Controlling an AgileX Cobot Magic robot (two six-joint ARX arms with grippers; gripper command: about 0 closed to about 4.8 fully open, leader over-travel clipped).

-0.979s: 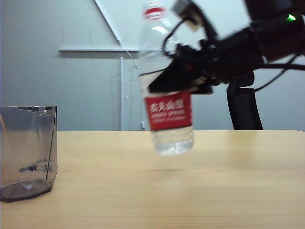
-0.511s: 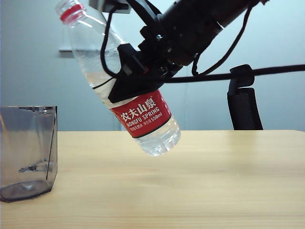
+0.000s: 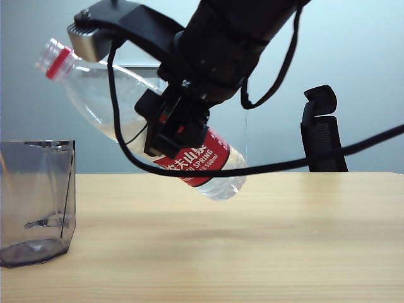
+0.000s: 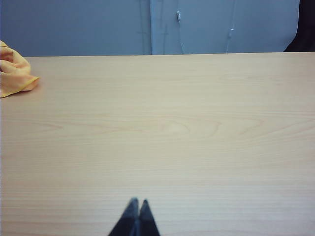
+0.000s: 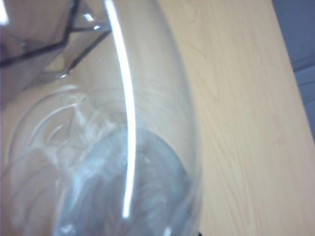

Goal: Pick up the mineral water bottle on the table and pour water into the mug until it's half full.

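1. Your right gripper (image 3: pixel 173 129) is clamped on the bottle (image 3: pixel 136 126), holding it in the air above the table (image 3: pixel 252 252), tilted with its neck toward the mug (image 3: pixel 36 201).
2. The mug stands on the table, apart from the bottle.
3. Your left gripper (image 4: pixel 136 216) hangs low over bare table, jaws pressed together, holding nothing.

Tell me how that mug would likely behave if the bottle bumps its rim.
The mug looks empty and thin-walled, so it is probably light and may slide on the smooth table. Its base narrows, so a knock up at the rim might tip it. The right gripper holds the mineral water bottle above it.
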